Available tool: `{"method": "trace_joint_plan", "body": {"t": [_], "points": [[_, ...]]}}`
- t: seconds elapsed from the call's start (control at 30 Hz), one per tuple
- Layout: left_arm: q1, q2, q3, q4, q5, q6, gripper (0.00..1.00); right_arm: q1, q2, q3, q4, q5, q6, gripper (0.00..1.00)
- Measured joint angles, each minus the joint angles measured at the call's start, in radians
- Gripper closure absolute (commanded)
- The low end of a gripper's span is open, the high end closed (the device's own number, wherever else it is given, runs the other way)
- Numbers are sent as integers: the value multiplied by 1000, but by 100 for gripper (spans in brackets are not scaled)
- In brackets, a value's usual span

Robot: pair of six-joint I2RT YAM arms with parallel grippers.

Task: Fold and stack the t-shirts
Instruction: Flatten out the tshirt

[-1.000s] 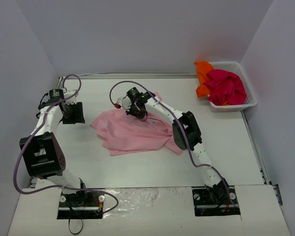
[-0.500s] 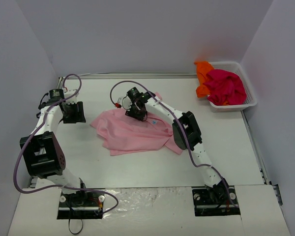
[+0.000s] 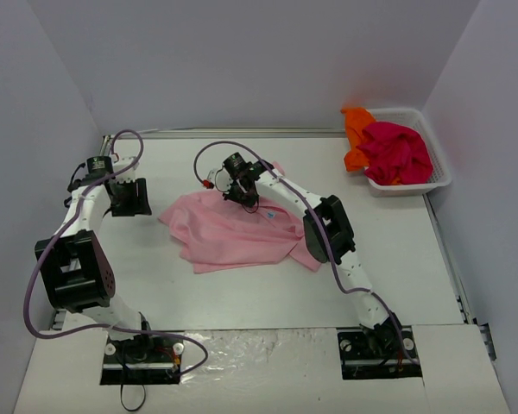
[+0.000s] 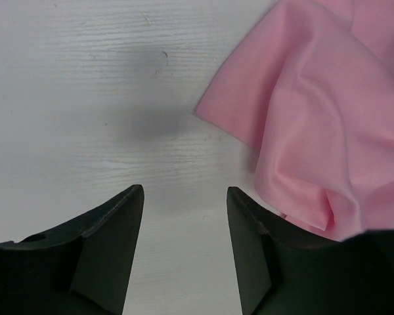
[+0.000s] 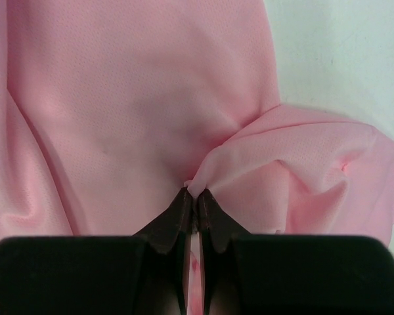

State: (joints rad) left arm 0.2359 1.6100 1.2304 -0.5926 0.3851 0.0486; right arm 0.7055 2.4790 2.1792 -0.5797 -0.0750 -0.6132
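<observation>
Progress: I am seeing nothing folded or stacked yet | pink t-shirt (image 3: 233, 237) is lying crumpled on the table (image 3: 397, 259), well apart from the basket (image 3: 440, 177) | magenta t-shirt (image 3: 399, 151) and orange t-shirt (image 3: 356, 129) are sitting heaped in that basket | right gripper (image 5: 196, 195) is pinching a pink fold | left gripper (image 4: 184, 193) is hanging spread over bare table, beside the shirt edge farthest from the basket.

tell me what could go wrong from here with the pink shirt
1. The right tool pinches only a thin ridge of the pink shirt at its very tips, so the cloth may slip out on a lift.
2. The shirt lies crumpled in layers; the pinch may catch several and bunch it further.
3. The left tool is open over bare table beside the shirt's corner, holding nothing; a one-sided pull may just drag the shirt.
</observation>
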Motion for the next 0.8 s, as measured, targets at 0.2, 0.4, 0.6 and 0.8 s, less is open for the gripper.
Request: {"method": "trace_joint_plan", "body": {"t": [0.2,0.4,0.6,0.8], "points": [[0,57,13,1,35,-2,43,-12,-70,-32,-3,14,-1,100],[-1,217,98,20,109,-51,43,-28,-190,-63,-4,27,-1,100],[-1,330,122,55,143,-106,49,-38,-220,-90,0,34,-1,100],[-7,369,163,76,171,-132,62,-37,-220,-106,-6,35,0,100]]}}
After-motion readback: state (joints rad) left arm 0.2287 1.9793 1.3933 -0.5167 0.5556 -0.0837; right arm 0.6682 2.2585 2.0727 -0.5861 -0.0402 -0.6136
